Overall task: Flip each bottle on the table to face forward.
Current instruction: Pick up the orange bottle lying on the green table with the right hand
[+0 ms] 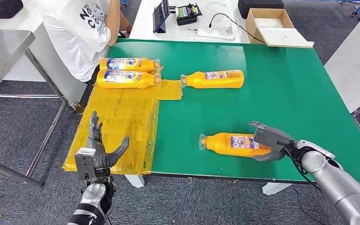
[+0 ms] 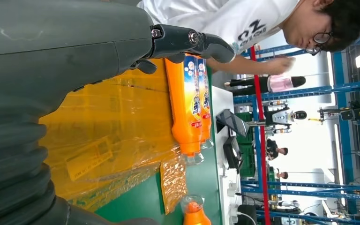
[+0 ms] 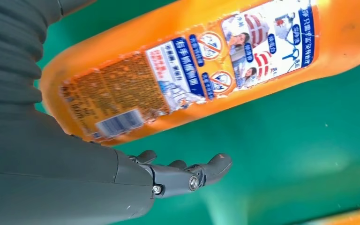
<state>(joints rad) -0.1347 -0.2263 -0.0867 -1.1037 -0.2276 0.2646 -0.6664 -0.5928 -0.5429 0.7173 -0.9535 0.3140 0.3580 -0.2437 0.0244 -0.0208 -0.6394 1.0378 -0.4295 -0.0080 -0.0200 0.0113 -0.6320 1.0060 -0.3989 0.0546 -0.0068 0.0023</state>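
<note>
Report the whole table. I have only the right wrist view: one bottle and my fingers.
Observer: Four bottles lie on the green table. The right hand is at the base end of the near bottle.
Operator: Place the other three.
Observer: The far-left bottle and the second bottle lie side by side on the yellow sheet. The lone bottle lies mid-table.
Operator: Give the left hand.
Observer: The left hand is empty, fingers apart, at the sheet's near edge.
</note>
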